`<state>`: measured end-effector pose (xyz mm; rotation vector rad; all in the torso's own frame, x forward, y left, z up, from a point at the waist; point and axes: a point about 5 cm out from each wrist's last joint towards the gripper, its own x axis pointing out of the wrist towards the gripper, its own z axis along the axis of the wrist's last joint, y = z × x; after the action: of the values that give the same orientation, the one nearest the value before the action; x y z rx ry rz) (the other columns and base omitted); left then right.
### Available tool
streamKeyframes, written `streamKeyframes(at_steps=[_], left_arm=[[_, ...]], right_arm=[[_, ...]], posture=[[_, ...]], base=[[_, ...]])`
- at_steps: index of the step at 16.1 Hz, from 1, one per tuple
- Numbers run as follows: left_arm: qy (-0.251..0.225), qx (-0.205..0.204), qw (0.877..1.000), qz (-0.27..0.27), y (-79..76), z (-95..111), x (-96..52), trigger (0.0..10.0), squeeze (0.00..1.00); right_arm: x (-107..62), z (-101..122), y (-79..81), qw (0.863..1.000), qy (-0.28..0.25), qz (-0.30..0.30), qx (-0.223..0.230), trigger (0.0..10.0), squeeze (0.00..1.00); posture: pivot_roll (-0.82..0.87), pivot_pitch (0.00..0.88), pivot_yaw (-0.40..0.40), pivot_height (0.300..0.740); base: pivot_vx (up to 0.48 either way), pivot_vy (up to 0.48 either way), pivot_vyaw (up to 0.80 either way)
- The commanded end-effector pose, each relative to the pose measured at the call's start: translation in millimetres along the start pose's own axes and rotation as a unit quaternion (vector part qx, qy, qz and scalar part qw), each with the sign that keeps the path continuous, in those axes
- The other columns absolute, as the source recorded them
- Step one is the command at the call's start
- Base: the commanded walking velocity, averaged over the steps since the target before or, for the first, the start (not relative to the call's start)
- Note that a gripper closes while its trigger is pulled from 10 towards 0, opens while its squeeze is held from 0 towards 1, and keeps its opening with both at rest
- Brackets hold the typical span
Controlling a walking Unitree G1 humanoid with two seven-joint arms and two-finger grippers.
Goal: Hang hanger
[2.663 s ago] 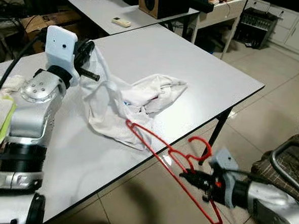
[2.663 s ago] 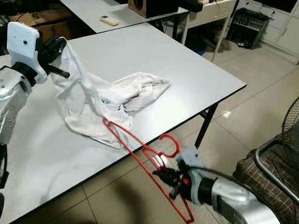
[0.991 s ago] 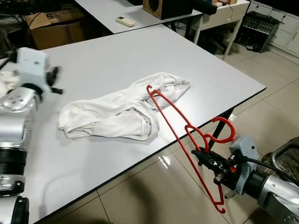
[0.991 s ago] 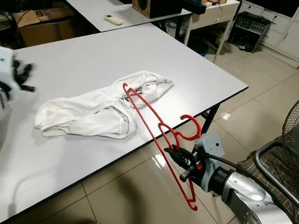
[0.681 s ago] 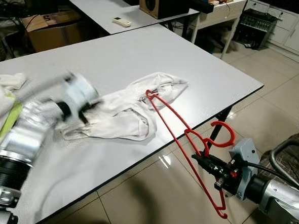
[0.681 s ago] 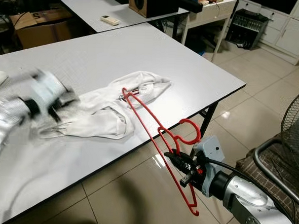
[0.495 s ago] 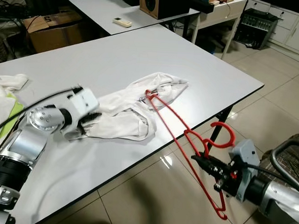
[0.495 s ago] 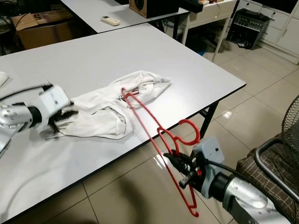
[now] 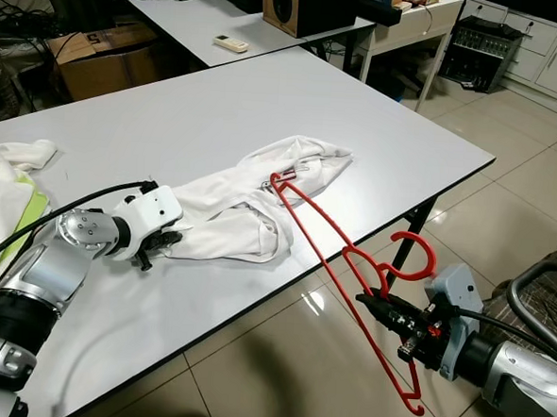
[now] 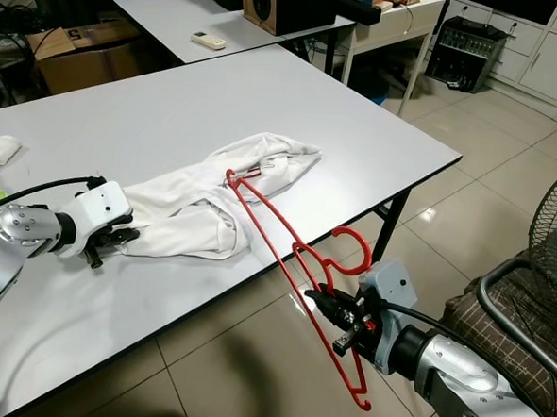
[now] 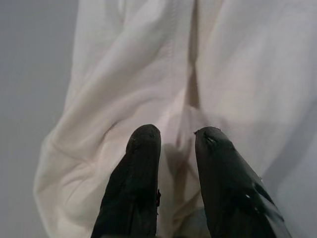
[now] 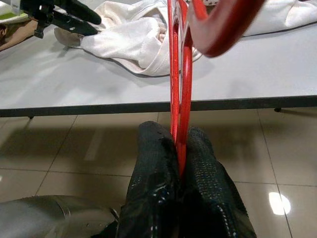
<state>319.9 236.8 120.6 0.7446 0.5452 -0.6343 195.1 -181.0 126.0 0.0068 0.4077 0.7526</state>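
Right pincer (image 12: 177, 148) clamped on red hanger (image 9: 337, 259), off desk (image 9: 219, 101) edge; hanger tip above white garment (image 9: 250, 202). Left pincer (image 11: 176, 144) narrowly parted, fingertips on garment.

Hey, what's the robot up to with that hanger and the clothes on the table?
The right gripper is clamped on a red hanger, held off the table's edge with its far tip above a white garment. The left gripper is down on the white table, its slightly parted fingers at the garment's near end.
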Motion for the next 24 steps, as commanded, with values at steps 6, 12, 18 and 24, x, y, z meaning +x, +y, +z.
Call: streamKeyframes(at_steps=[6, 12, 18, 24], left_arm=[[0.027, 0.025, 0.999, 0.034, 6.4, -4, 7.4, 2.1, 0.0], [0.033, 0.026, 0.998, 0.038, 5.5, -6, 13.5, 0.0, 0.0], [-0.035, -0.027, 0.995, 0.094, 20.8, 15, 13.0, 0.0, 0.0], [-0.134, -0.064, 0.982, 0.113, 39.1, 59, -5.7, 0.0, 0.0]], right_arm=[[1.5, 2, 4.7, 1.0, 0.006, 0.011, -0.01, 10.0, 0.0], [0.8, 1, 6.8, 1.0, 0.012, 0.024, -0.012, 10.0, 0.0], [-1.1, 2, 9.1, 0.999, 0.016, 0.049, -0.017, 10.0, 0.0], [2.1, -3, 17.8, 0.995, 0.037, 0.091, -0.007, 10.0, 0.0]], posture=[[-0.1, 0.0, 0.091, 0.74], [-0.1, 0.0, 0.082, 0.74], [-0.09, 0.0, 0.074, 0.74], [-0.08, 0.0, 0.067, 0.74]], base=[[0.0, 0.0, 0.0], [0.0, 0.0, 0.0], [0.0, 0.0, 0.0], [0.0, 0.0, 0.0]])
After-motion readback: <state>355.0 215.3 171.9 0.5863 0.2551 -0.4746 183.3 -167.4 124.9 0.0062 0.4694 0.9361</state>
